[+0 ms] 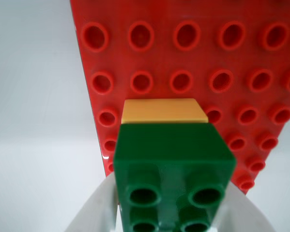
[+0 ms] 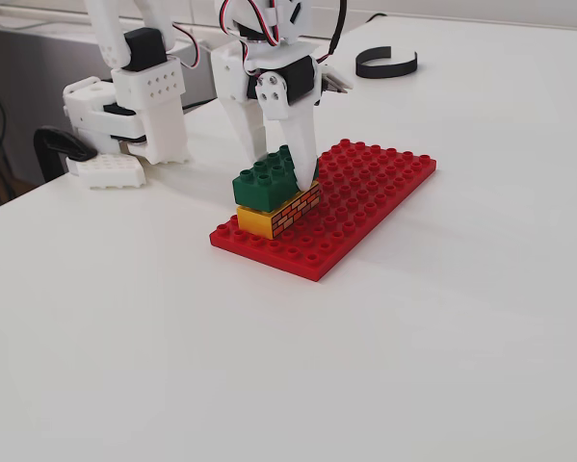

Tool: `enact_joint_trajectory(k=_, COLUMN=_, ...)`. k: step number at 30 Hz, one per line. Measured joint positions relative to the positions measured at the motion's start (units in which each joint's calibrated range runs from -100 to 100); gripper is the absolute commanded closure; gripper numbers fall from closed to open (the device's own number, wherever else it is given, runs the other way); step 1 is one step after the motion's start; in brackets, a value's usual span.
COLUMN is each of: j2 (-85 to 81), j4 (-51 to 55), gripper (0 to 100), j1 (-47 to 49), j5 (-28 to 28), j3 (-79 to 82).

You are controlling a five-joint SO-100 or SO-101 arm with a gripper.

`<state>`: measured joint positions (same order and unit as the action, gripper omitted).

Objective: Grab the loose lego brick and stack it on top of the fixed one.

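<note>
The dark green loose brick [image 2: 265, 183] sits on top of the yellow fixed brick [image 2: 280, 218] with brick-wall sides, near the left end of the red baseplate [image 2: 370, 202]. In the fixed view it looks slightly tilted or offset. My gripper [image 2: 280, 171] comes down from above, its white fingers [image 2: 305, 154] closed against the green brick's sides. In the wrist view the green brick [image 1: 171, 145] fills the bottom centre between the fingers [image 1: 94, 208]. My gripper [image 1: 170, 189] holds it over the yellow brick [image 1: 163, 111], whose top edge shows just beyond, on the baseplate [image 1: 183, 58].
The arm's white base [image 2: 134, 106] and a black clamp [image 2: 62, 144] stand at the back left of the white table. A black curved piece [image 2: 385, 64] lies at the back. The baseplate's right half holds only bare studs.
</note>
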<state>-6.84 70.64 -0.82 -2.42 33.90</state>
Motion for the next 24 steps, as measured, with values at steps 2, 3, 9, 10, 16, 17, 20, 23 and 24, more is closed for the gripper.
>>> enact_joint_trajectory(k=2, j2=0.3, j4=0.3, gripper=68, j1=0.5, j5=0.1, j3=0.5)
enact_joint_trajectory(k=3, j2=0.3, j4=0.1, gripper=67, j1=0.7, j5=0.0, j3=0.5)
enact_joint_trajectory(k=9, j2=0.3, j4=-0.1, gripper=67, j1=0.5, j5=0.1, j3=0.5)
enact_joint_trajectory(k=10, j2=0.3, j4=0.1, gripper=67, j1=0.5, j5=0.2, j3=0.5)
enact_joint_trajectory(k=16, j2=-0.8, j4=8.3, gripper=67, j1=0.5, j5=-0.1, j3=-6.7)
enact_joint_trajectory(k=17, j2=-1.3, j4=10.4, gripper=67, j1=0.5, j5=-0.1, j3=-8.6)
enact_joint_trajectory(k=20, j2=-3.0, j4=15.5, gripper=67, j1=0.9, j5=-0.1, j3=-14.5)
enact_joint_trajectory(k=23, j2=-4.2, j4=21.2, gripper=67, j1=0.8, j5=-0.6, j3=-20.4)
enact_joint_trajectory(k=24, j2=-4.7, j4=23.2, gripper=68, j1=0.8, j5=-0.8, j3=-22.4)
